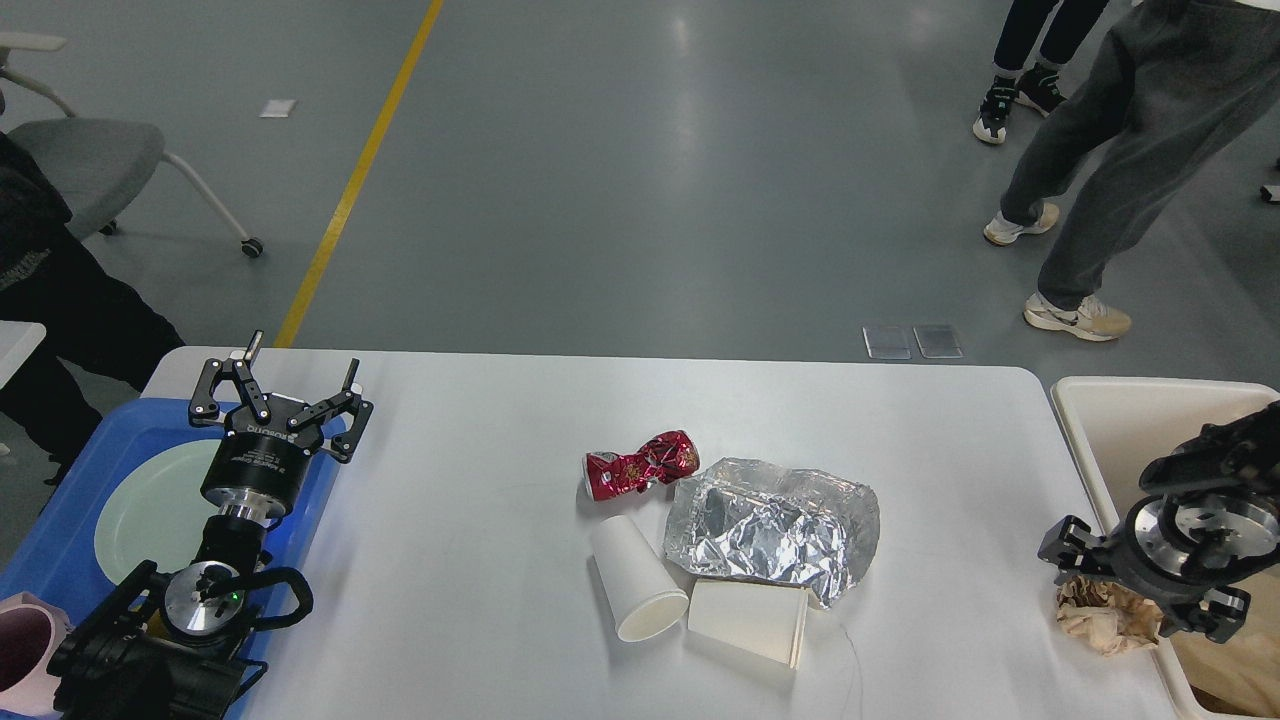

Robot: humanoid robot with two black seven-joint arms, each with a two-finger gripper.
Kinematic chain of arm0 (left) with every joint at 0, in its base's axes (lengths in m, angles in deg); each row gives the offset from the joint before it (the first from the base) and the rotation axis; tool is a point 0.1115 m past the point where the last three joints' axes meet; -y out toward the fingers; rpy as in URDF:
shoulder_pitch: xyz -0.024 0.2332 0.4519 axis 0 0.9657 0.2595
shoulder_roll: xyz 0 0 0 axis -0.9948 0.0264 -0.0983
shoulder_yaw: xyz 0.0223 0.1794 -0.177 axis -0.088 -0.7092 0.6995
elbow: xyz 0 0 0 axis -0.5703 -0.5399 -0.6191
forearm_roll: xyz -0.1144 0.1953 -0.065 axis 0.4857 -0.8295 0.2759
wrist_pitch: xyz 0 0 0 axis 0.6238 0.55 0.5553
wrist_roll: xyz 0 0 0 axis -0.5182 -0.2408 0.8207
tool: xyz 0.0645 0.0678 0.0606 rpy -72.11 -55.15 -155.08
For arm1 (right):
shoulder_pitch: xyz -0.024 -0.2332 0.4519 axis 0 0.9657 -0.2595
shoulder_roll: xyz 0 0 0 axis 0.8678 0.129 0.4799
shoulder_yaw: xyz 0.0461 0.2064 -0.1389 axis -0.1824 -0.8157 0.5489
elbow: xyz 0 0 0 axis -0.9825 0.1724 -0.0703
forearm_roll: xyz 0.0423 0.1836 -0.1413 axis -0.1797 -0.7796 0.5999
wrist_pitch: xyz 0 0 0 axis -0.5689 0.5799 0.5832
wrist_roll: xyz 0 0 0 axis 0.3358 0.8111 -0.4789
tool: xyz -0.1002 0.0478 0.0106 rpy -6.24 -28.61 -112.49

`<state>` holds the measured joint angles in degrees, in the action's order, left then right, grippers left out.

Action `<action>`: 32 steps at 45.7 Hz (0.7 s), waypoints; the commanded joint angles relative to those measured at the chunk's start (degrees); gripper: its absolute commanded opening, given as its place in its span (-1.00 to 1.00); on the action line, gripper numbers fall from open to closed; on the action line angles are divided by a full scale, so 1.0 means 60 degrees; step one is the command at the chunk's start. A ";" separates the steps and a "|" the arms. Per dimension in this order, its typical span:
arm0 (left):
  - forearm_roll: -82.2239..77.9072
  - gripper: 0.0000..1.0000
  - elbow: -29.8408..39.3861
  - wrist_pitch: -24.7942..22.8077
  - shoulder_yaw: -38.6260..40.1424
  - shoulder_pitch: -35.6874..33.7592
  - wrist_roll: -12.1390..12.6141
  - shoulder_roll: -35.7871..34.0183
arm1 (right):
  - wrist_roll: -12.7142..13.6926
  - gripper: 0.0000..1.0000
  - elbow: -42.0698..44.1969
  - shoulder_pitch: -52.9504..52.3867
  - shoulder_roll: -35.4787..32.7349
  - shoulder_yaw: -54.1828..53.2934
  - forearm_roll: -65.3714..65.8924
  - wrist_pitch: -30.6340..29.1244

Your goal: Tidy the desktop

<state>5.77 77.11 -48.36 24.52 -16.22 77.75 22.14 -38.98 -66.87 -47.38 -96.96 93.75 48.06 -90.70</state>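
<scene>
Large white rectangular desktop [480, 520] with rounded corners fills the lower frame, and its litter sits mid-table: a crushed red can [640, 465], crumpled silver foil sheet [770, 525], white paper cup [635, 580] on its side and a flattened white cup [750, 620], all probably light, the foil soft and springy so best pinched at a raised fold, the cups thin-walled so best taken at the rim. Left gripper [297, 375] hovers released, fingers spread upward over the blue plastic tray [60, 540] holding a pale green plate [150, 510]. Right gripper [1130, 590] is at the cream rectangular bin [1090, 410] edge, right by crumpled brown paper [1100, 615]; can't tell if it grips.
</scene>
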 commanded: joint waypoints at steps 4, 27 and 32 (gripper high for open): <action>0.0001 0.93 0.0015 -0.0001 -0.0001 0.0001 0.0001 0.0000 | -0.0011 1.00 0.0732 0.0822 0.0134 -0.0334 0.0001 0.0434; 0.0001 0.93 0.0000 -0.0001 -0.0001 0.0001 0.0001 0.0000 | -0.0026 0.95 0.1773 0.1892 0.0544 -0.1067 -0.0029 0.0859; 0.0001 0.93 0.0000 -0.0001 -0.0001 0.0001 0.0001 0.0000 | -0.0011 0.61 0.1788 0.1951 0.0603 -0.1067 -0.0029 0.0888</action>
<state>5.77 77.11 -48.36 24.54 -16.22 77.75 22.14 -39.07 -56.22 -36.03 -93.60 87.35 47.88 -85.59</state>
